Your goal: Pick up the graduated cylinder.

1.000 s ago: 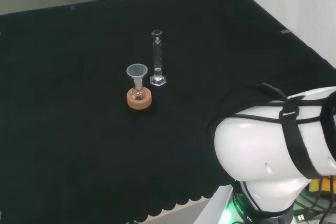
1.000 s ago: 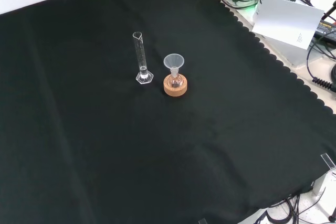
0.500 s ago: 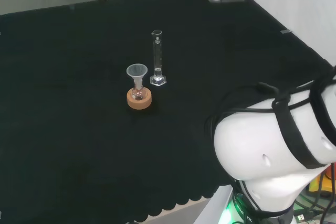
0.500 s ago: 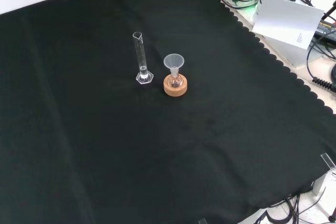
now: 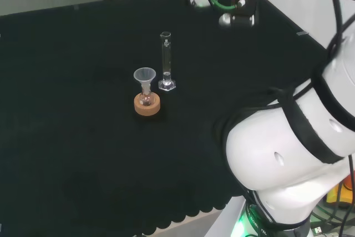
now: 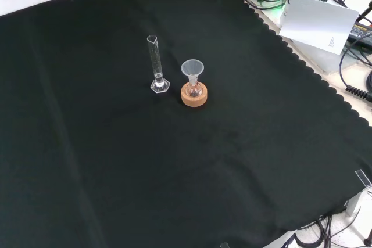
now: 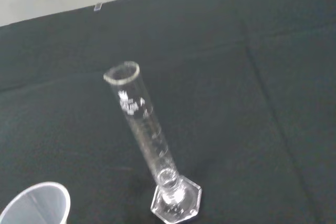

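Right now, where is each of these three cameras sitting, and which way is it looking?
Head view: behind and above the arm's base, looking over its white links at the graduated cylinder.
Front view: opposite side, looking down on the black cloth.
Wrist view: rides at the wrist, close on the cylinder.
Shared by head and front views: the cylinder stands upright beside a funnel on a cork ring.

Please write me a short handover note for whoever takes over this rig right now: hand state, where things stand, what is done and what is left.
Hand: high at the far right of the cloth in the head view, well away from the glassware and holding nothing; its fingers are open.
Graduated cylinder: upright on its base on the black cloth, untouched.
Funnel: sits in a small flask on a cork ring, just left of the cylinder in the head view.
Done: nothing yet.
Left: approach the cylinder, grasp it, lift it, keeping clear of the funnel.
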Tool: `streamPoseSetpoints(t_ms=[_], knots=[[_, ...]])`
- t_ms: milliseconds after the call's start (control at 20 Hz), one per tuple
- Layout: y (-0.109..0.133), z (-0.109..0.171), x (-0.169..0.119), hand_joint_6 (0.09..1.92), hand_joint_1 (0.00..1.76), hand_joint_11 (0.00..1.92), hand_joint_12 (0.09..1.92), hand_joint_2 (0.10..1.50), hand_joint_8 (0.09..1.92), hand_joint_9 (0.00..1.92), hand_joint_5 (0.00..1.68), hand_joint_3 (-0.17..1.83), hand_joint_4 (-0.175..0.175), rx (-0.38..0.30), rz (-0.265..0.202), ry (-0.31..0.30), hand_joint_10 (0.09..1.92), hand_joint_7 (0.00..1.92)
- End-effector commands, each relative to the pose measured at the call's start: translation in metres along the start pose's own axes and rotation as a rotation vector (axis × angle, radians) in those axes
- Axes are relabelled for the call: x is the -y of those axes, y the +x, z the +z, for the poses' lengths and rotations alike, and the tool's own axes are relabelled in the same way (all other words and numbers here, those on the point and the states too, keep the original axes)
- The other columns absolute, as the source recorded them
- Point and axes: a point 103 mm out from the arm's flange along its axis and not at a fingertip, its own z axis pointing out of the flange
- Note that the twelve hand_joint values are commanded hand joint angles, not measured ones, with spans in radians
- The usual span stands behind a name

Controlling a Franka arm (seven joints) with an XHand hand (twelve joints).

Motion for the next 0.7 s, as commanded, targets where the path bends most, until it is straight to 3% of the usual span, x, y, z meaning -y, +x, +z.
streamPoseSetpoints(t_ms=[50,700], knots=[[-0.020,0.078,-0.010,0.09,0.67,0.33,1.35,1.07,0.68,0.53,0.44,-0.07,-0.055,-0.129,-0.001,0.016,0.67,0.28],[-0.021,0.148,-0.013,0.09,0.84,0.29,1.34,0.98,0.68,0.45,0.41,-0.17,-0.050,-0.361,-0.053,0.100,0.65,0.19]])
